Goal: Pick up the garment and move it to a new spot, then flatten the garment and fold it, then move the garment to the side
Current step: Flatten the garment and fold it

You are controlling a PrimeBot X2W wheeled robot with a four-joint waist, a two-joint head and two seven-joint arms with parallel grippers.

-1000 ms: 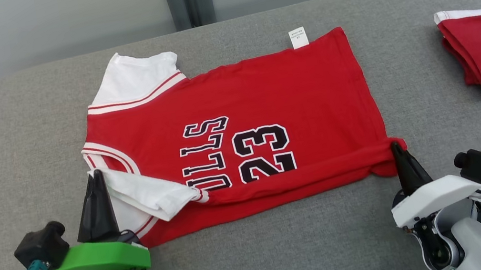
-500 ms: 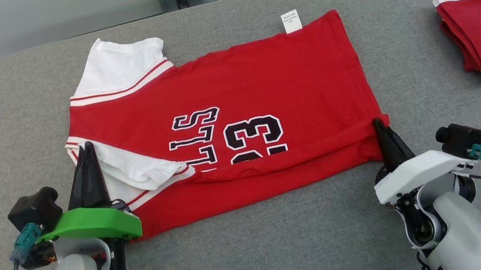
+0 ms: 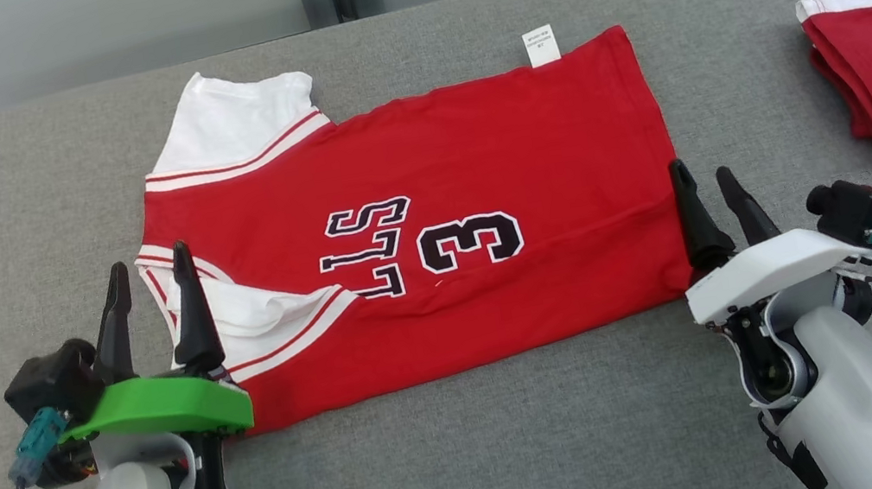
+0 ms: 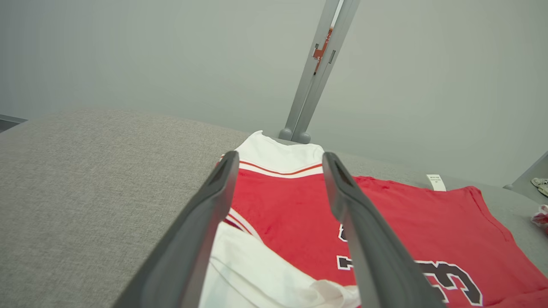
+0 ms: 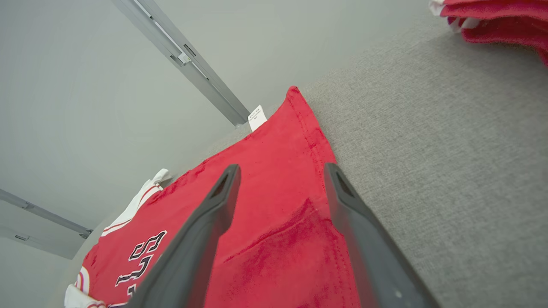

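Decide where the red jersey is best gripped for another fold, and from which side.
Likely the ends of its near folded edge: the jersey lies flat, and that doubled edge offers thickness to pinch. Come low from the robot's side, the open left gripper at the sleeve end, the open right gripper at the hem end.

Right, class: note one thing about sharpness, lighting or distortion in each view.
Head view: soft even light, no glare, and the lettering on the jersey is sharp. Left wrist view: the left pincer looms oversized from wide-angle stretch. Right wrist view: the scene is tilted, the grey table weave crisp.
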